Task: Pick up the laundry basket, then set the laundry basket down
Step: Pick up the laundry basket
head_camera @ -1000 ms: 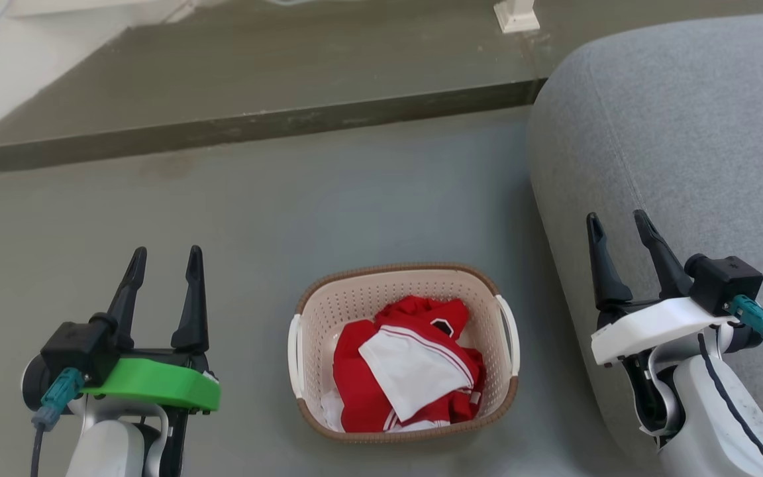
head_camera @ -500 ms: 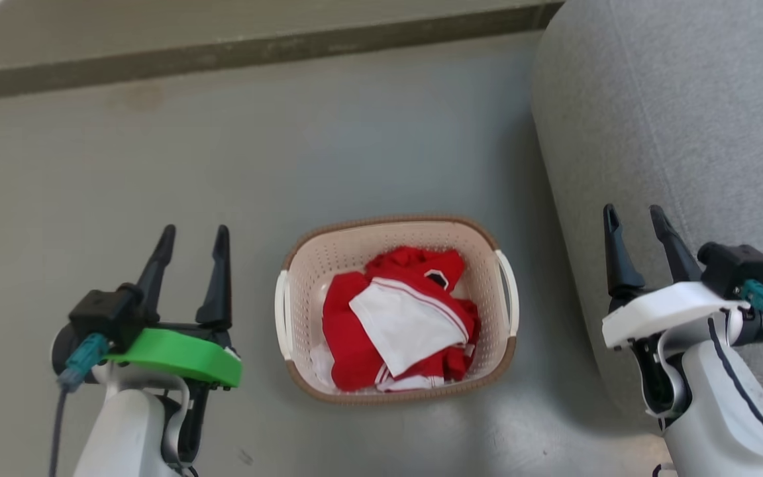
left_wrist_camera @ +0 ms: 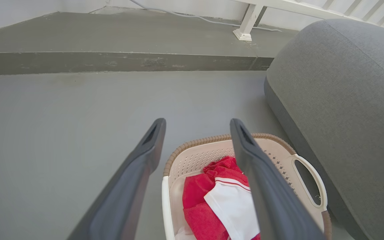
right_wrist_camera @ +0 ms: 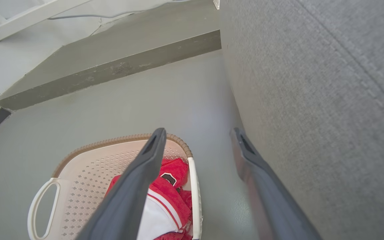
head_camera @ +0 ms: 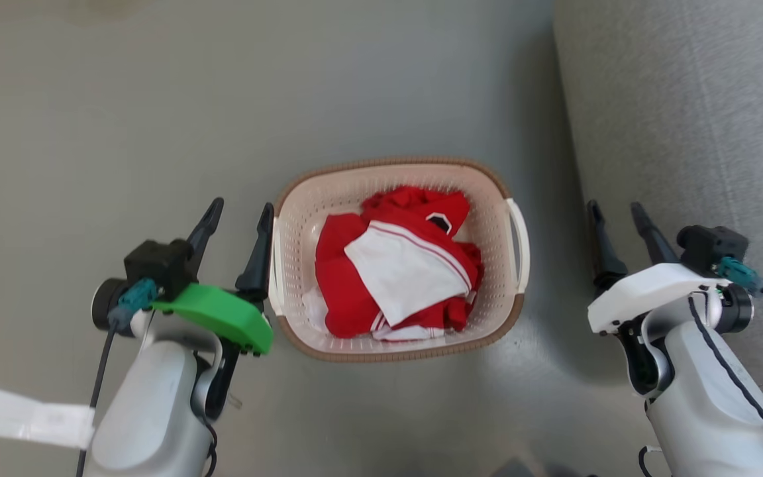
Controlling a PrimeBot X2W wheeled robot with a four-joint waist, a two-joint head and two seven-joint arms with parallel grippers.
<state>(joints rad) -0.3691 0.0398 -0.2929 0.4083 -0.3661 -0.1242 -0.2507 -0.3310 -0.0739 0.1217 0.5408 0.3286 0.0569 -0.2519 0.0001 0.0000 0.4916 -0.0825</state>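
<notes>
- Laundry basket [head_camera: 299,225] sits on the grey floor [head_camera: 123,99], centred between our two arms, and neither pincer is gripping it.
- It holds a crumpled red-and-white garment [head_camera: 395,265]. The brown woven-look rim [head_camera: 395,161] and both white handles are unobstructed: left handle [head_camera: 274,265], right handle [head_camera: 520,245].
- Left pincer [head_camera: 241,207] is open with nothing between the fingers. Its inner finger [head_camera: 259,252] lies just beside the left handle, tip up by the rim corner; we can't tell whether it touches.
- In the left wrist view the left pincer [left_wrist_camera: 197,122] has its fingers spread. The basket [left_wrist_camera: 195,158] sits low in the gap, and the right finger overlaps the garment [left_wrist_camera: 225,203] in that view.
- Right pincer [head_camera: 614,207] is also open and empty. It is over the strip of floor between the basket and the grey sofa [head_camera: 686,99], clearly apart from the right handle.
- In the right wrist view the right pincer [right_wrist_camera: 198,131] shows the same spread. The basket's [right_wrist_camera: 85,173] near edge falls between the fingers, and the sofa [right_wrist_camera: 312,100] is tight against the outer finger — contact is unclear.
- A raised step [left_wrist_camera: 112,61] runs across the floor well beyond the basket.
- Green mount [head_camera: 219,315] is on the left wrist, white mount [head_camera: 646,291] on the right.
</notes>
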